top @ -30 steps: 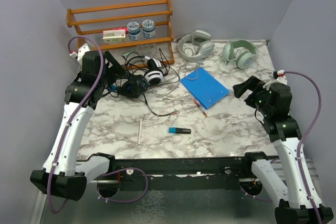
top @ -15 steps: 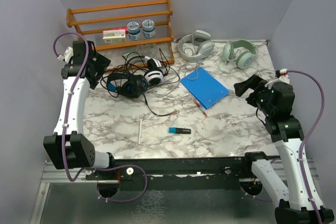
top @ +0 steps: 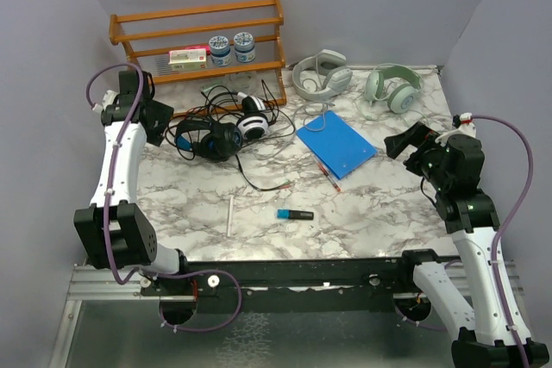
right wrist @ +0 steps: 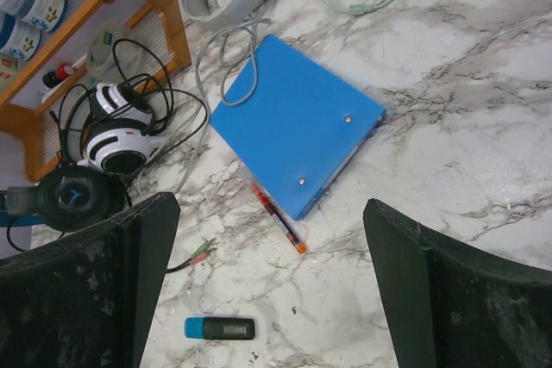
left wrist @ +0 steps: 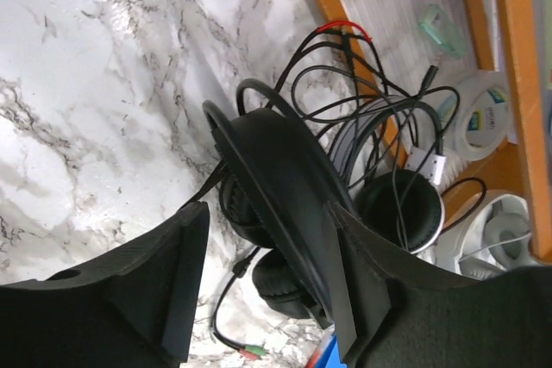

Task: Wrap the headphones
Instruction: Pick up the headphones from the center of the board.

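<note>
Left fingers [left wrist: 164, 290] leftward — jar labels [top: 244, 47] illegible

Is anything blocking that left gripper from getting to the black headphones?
Nothing visible does. The left gripper faces the black headphones with only bare table between them. Beyond the headphones, a tangle of cables lies against the white-and-black pair.

Both arms have long white parts with chunky black joints in between. The left arm [top: 116, 170] and the right arm [top: 483, 273] each have a thin purple cable [top: 105, 71] that loops out beside them. The left claw [left wrist: 263, 213] and the right claw [right wrist: 272, 213] have flat black fingers [right wrist: 103, 282] with pale, dusty scuffs
</note>
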Available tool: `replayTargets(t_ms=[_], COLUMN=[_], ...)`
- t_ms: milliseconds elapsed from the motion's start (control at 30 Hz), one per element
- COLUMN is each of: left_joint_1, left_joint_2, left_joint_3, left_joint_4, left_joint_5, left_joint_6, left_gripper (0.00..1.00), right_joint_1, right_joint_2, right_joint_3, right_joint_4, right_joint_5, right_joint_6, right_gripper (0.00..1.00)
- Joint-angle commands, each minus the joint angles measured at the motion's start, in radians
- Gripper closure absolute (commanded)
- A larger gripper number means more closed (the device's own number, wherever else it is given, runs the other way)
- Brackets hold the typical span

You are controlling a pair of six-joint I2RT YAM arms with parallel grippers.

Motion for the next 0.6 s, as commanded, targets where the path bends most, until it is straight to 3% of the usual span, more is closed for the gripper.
replayTargets(t_ms=[0, 100, 200, 433, 533, 567], left_joint_1=[0.005, 0.009, 0.009, 0.01, 0.009, 0.01], left_joint_2=[-0.047, -0.04, -0.035, -0.152, -0.241, -0.275], left_joint_3=[-0.079, -0.113, -0.134, -0.32, -0.431, -0.469], left_joint_4=[0.005, 0.024, 0.026, 0.029, 0.067, 0.089], left_joint_5=[-0.008, 0.017, 0.042, 0.022, 0.032, 0.045], left_joint_6=[-0.041, -0.019, 0.008, 0.044, 0.097, 0.115], left_gripper=[0.41, 0.42, 0.5, 0.77, 1.0, 1.0], right_joint_1=[0.003, 0.003, 0.003, 0.003, 0.003, 0.003], right_joint_2=[0.001, 0.007, 0.009, 0.0, -0.005, -0.006], right_joint_3=[0.016, 0.015, 0.015, 0.01, 0.006, 0.005], right_joint_4=[-0.015, -0.012, -0.013, -0.022, -0.024, -0.023], right_joint_5=[0.02, 0.012, 0.01, 0.006, 0.001, -0.001], right_joint_6=[0.008, 0.01, 0.013, 0.022, 0.025, 0.026], right_gripper=[0.0, 0.0, 0.0, 0.0, 0.0, 0.0])
